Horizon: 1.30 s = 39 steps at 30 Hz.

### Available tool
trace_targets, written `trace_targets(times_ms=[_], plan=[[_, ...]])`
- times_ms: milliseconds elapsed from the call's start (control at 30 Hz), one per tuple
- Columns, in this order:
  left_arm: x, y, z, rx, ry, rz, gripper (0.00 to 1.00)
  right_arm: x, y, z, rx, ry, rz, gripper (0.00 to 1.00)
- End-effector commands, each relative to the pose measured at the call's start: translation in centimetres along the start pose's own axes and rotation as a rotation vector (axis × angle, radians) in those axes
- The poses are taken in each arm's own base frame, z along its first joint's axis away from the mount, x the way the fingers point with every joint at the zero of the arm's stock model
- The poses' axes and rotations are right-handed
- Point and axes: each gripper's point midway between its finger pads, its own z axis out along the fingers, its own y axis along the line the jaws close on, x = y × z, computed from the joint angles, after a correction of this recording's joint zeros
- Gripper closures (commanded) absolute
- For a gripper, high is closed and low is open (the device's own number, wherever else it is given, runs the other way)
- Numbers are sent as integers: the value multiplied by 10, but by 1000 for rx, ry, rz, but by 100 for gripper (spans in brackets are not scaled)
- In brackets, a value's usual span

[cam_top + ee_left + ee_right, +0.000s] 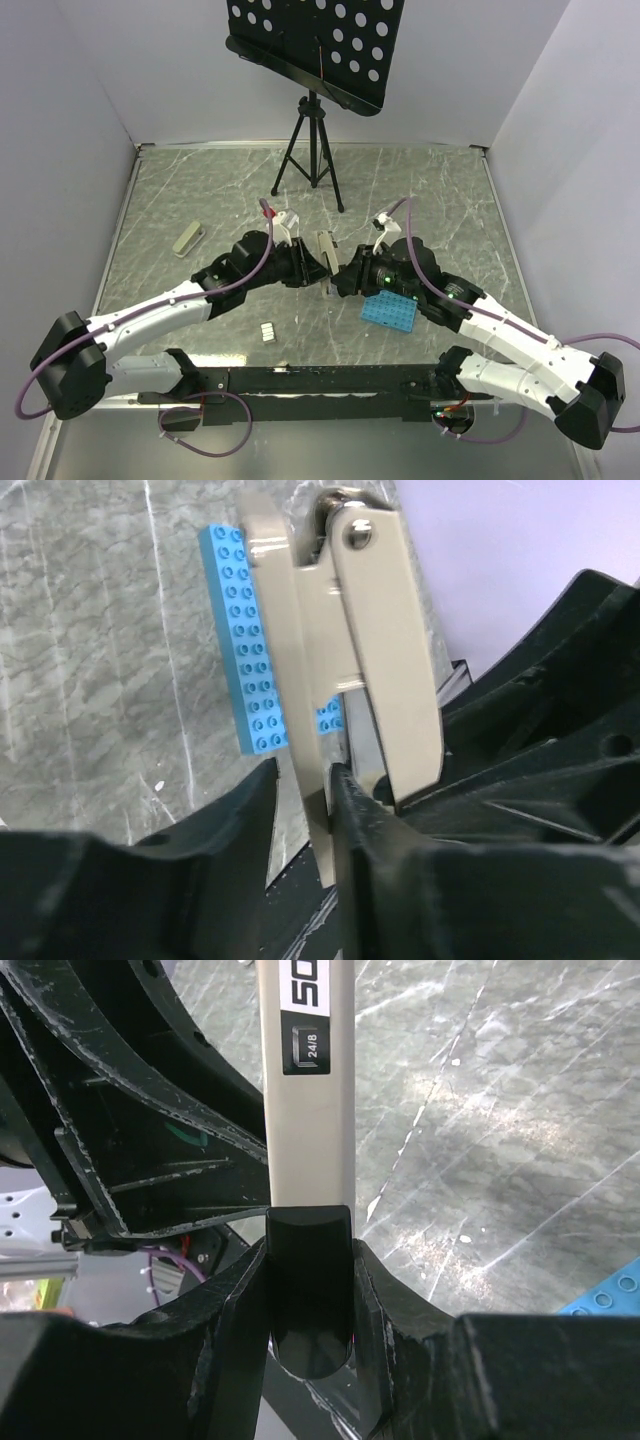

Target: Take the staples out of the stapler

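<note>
Right tool [310, 1255] is clamping the black end cap of the stapler [305, 1130], its jaws drawn narrow on it. Left tool [303, 795] is straddling the stapler's thin lower arm. Its jaws are narrow too: one finger [365, 820] is lying against the metal while a sliver of background is showing beside the other, so we cannot tell whether that grip is made.

We are looking down on a grey marbled table [440, 200] with both arms reaching in to meet at its middle. At the far edge a perforated black board [315, 40] is sitting on a tripod [312, 150], well apart from the work. A blue tray [388, 310] is lying just beside the right tool, on its near side.

Between the two tools the stapler is hanging open in a V, its two arms joined at the hinge. From above, the tools are crowding it so that only a pale strip is showing. In the left wrist view the stapler is covering part of the tray, and the right tool's black body is filling the lower right. In the right wrist view the left arm's casing is blocking the left half.

A grey oblong thing [188, 238] is lying toward the table's left side. The staples [267, 332] are lying on the table near the left forearm, apart from the stapler.
</note>
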Motion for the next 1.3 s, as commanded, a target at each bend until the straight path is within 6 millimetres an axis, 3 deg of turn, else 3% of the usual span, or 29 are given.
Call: trace_targets(times_ms=[0,133,233,267,367,433,467,533,633,967,1067,1200,1267], plan=[[5,-5,3,35,23,-11,63,-50,42,-10,-119,-181,-2,100],[5,-10,0,55,22,-8,64,-47,35,-5,-92,-170,-5,100],[7,-27,-3,152,33,-13,82,-45,27,-2,-64,-183,-2,100],[11,-33,-6,194,52,-13,98,-41,23,-1,-57,-179,-3,100],[13,-31,-10,199,36,-58,99,-37,24,-4,-83,-180,-6,66],[13,-27,-11,175,29,-83,99,-31,29,-10,-122,-168,-13,51],[10,-27,-13,168,14,-87,99,-26,25,-10,-117,-162,-10,38],[3,-27,-14,148,-14,-106,99,-18,18,-12,-112,-168,-4,30],[-6,-27,-17,136,-59,-110,99,-9,13,-12,-112,-156,15,29],[-10,-18,-17,115,-112,-136,99,19,8,5,-115,-67,44,31],[-9,-12,-18,102,-130,-162,99,22,11,7,-130,-68,42,38],[-10,-8,-18,83,-145,-166,99,20,7,6,-107,-87,62,57],[-12,0,-20,58,-172,-188,99,17,7,5,-99,-103,73,59]])
